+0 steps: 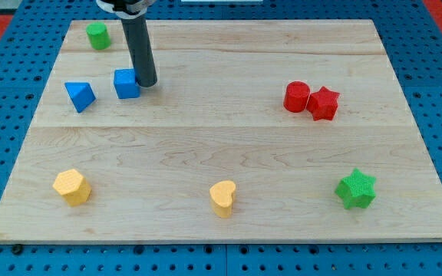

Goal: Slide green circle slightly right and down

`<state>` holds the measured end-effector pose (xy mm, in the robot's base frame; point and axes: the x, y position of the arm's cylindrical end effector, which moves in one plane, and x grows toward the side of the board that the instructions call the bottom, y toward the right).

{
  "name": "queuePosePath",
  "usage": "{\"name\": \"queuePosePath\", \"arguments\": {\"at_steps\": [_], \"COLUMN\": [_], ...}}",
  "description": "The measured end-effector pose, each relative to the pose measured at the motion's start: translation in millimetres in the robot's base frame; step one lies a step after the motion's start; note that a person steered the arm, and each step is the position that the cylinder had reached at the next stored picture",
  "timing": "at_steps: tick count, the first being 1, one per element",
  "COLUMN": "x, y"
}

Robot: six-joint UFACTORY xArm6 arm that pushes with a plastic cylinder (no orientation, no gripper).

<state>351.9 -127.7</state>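
green circle [97, 35] top-left, clear | my tip [146, 83] touching blue cube [126, 84] | no hand

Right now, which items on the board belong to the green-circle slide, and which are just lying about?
Job:
green circle
my tip, beside the blue cube, away from the circle

Lying about:
blue cube
blue triangle
red cylinder
red star
green star
yellow heart
yellow hexagon

I see a wood worktop [229, 138] w/ green circle [97, 35] top left, blue triangle [80, 96], blue cube [126, 83], red cylinder [296, 97] touching red star [323, 103], yellow hexagon [72, 187], yellow heart [222, 198], green star [356, 188] along btm.
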Motion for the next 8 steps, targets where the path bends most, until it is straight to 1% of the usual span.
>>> {"name": "queuePosePath", "arguments": {"at_steps": [2,3,4,5,6,8], "x": [6,-2,-24,-41,-48,-78], "y": [-39,-16,2,-28,-82,-155]}}
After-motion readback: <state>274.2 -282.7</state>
